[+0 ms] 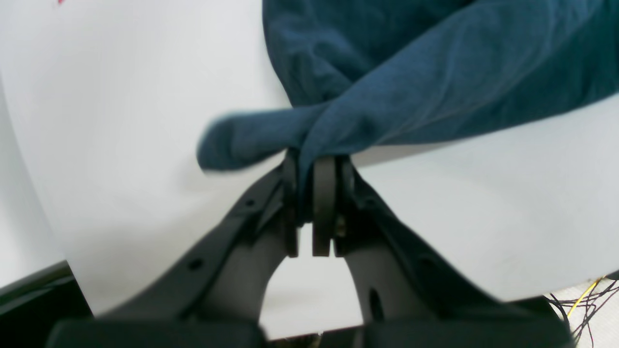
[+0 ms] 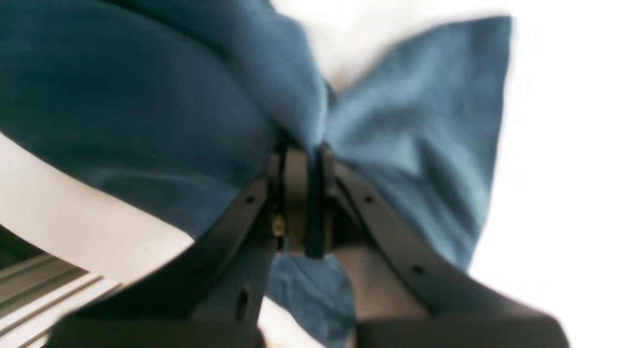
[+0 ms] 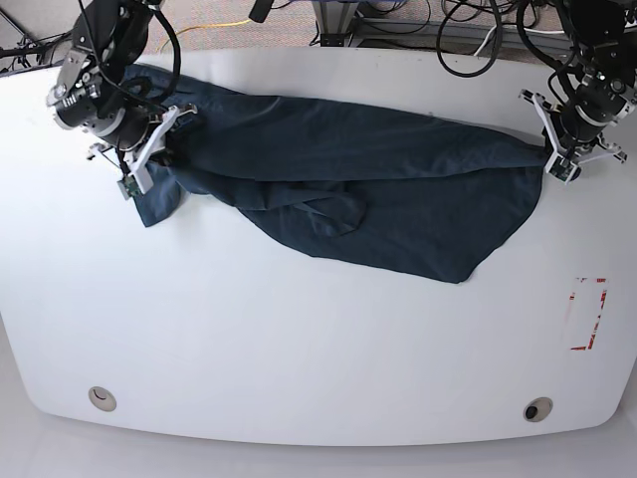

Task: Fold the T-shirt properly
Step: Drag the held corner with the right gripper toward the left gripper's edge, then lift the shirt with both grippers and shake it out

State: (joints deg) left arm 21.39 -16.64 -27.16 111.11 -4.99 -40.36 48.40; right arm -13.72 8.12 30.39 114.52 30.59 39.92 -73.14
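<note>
Left jaws [image 1: 314, 169] and right jaws [image 2: 309, 159], each clamped on one dark navy-blue fabric T-shirt [image 3: 358, 189] spread across the white counter [image 3: 299, 339].

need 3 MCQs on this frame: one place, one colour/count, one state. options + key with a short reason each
1. Where does the T-shirt lie on the table?
A. far half, stretched between the arms
B. near edge
C. hanging off the side

2. What colour is the T-shirt?
A. red
B. dark navy blue
C. white

3. What state is the left end effector in?
A. open above the cloth
B. shut on the T-shirt
C. shut on nothing

Key: 1 A, the base view shows it spanning the far half between the right end effector and the left one. 2 B, navy in every view. 3 B, the left wrist view shows fabric pinched between closed jaws.
</note>
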